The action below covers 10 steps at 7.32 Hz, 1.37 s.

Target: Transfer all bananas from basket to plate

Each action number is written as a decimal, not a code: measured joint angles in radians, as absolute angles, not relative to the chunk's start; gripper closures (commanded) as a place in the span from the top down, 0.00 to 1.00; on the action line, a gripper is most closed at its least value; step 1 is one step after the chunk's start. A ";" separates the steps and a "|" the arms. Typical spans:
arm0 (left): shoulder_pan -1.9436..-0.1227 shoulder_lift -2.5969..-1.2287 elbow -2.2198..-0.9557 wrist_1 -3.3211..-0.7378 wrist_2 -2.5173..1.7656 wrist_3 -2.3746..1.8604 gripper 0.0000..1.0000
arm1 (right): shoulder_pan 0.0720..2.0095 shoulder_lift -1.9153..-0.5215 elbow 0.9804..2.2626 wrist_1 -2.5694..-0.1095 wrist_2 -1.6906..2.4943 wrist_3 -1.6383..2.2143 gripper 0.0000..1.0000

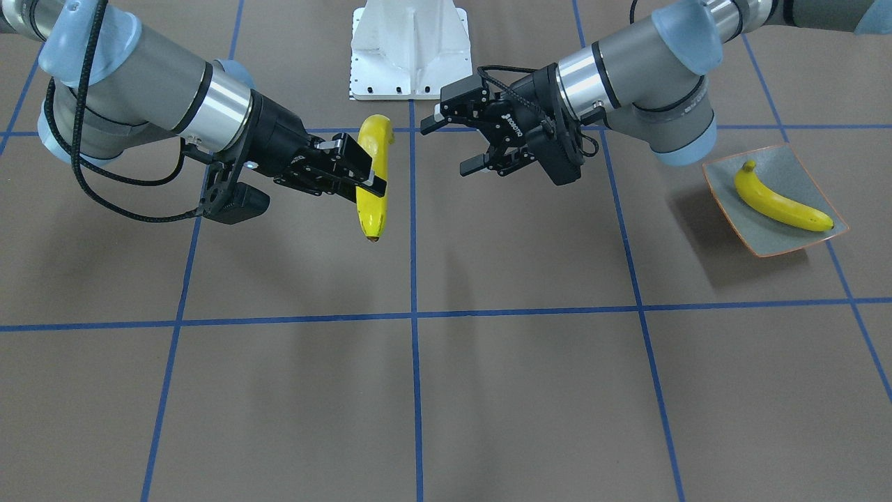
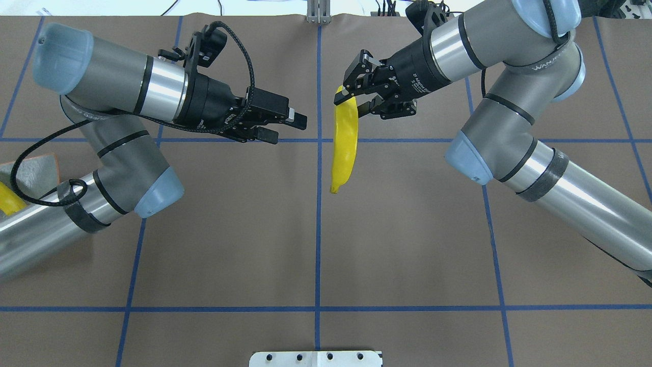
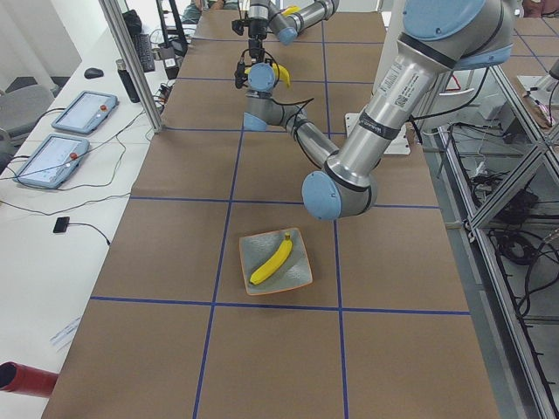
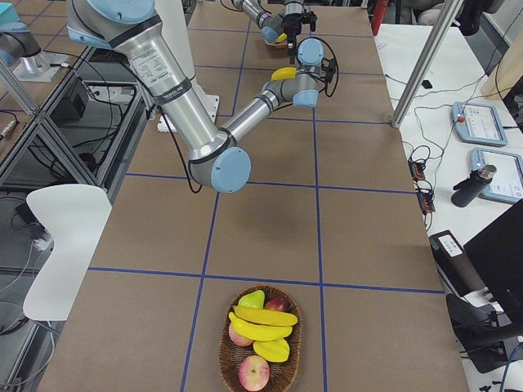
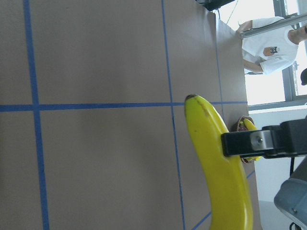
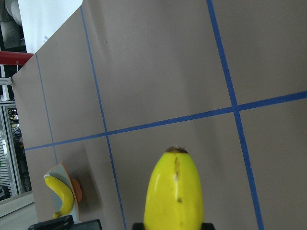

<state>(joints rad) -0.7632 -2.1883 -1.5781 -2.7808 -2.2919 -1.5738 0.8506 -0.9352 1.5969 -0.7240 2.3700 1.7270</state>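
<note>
Basket [image 4: 223, 357]: nearest when looking from the robot's right end of the table [image 1: 523, 383], well apart from both arms.
Bananas in the basket [image 4: 265, 316]: at least two, lying across other fruit [image 4: 253, 371] piled inside.
Right gripper [image 1: 369, 173]: clenched on one banana, a finger on either side of it.
Held banana [image 2: 344, 148]: in the air above the table, close beside the centre blue line. Most of its length juts out past the fingers, and its dark tip points away from the right wrist camera.
Left gripper [image 1: 449, 146]: released, fingers spread with nothing between them. It faces the held banana from the other side of the centre line, near it but not touching.
Plate [image 1: 787, 167]: farthest, at the robot's left end of the table, beside the left arm's elbow.
Banana on the plate [image 1: 780, 202]: one, lying diagonally across the dish, inside the orange rim.
</note>
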 measured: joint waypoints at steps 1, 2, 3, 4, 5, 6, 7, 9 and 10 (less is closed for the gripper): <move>-0.741 -2.194 -1.576 -2.811 -2.271 -1.574 1.00 | 0.848 -0.931 1.597 -0.723 2.370 1.733 0.00; -0.707 -2.199 -1.573 -2.852 -2.228 -1.574 1.00 | 0.846 -0.925 1.597 -0.720 2.370 1.745 0.00; -0.676 -2.202 -1.570 -2.887 -2.187 -1.574 1.00 | 0.842 -0.920 1.597 -0.716 2.370 1.755 0.00; -0.661 -2.205 -1.569 -2.903 -2.169 -1.574 1.00 | 0.839 -0.917 1.597 -0.712 2.370 1.760 0.00; -0.655 -2.209 -1.568 -2.911 -2.161 -1.574 0.99 | 0.835 -0.916 1.597 -0.710 2.370 1.762 0.00; -0.651 -2.212 -1.567 -2.915 -2.158 -1.574 0.99 | 0.833 -0.916 1.597 -0.708 2.371 1.764 0.00; -0.648 -2.215 -1.566 -2.917 -2.156 -1.574 0.98 | 0.832 -0.916 1.597 -0.704 2.374 1.765 0.00; -0.644 -2.217 -1.554 -2.939 -2.151 -1.574 0.97 | 0.832 -0.916 1.598 -0.695 2.382 1.767 0.00; -0.642 -2.217 -1.539 -2.962 -2.150 -1.574 0.93 | 0.830 -0.917 1.598 -0.687 2.386 1.769 0.00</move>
<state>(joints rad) -0.6423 -2.2175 -1.5394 -2.9622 -2.1499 -1.5738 0.8299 -0.9167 1.5982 -0.6869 2.3860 1.7689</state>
